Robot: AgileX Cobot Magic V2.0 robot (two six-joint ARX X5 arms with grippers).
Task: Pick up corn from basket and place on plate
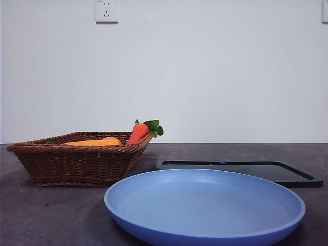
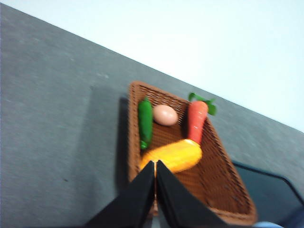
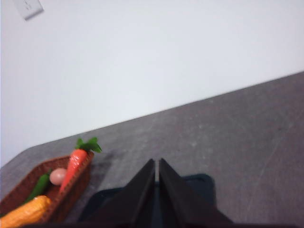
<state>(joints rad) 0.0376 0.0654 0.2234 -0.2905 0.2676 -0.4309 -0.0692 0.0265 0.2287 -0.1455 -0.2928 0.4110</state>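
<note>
1. Shallow brown woven wicker basket (image 1: 77, 159) with sloping sides and a wide braided rim; stands on the dark grey, matt speckled worktop (image 1: 51, 215), to the left in the front view.
2. Basket contents, from the left wrist view: long glossy orange-yellow corn cob (image 2: 173, 155) with rows of kernels, lying flat on the basket floor; orange-red carrot with green leaves (image 2: 196, 121), its tip touching the corn; small round peach-coloured egg shape (image 2: 165, 115), between the carrot and a smooth green pepper-like pod (image 2: 145, 122).
3. In the front view the carrot leans on the basket rim, leaves poking over the edge; only the top of the corn shows above the rim.
4. Round shallow light-blue plate (image 1: 205, 207) with a raised rim and smooth matt surface; near the camera, to the right of the basket and apart from it.
5. Flat black rectangular tray (image 1: 246, 171) with rounded corners and a low lip; behind the plate.
6. Left tool (image 2: 156, 166): black tapered jaws pressed together, holding nothing; short of the basket on the near side, pointing nearly level toward it.
7. Right tool (image 3: 156, 166): jaws likewise closed and empty; short of the black tray on the near side, pointing level.
8. White wall socket (image 1: 106, 11) on the plain pale wall behind.
</note>
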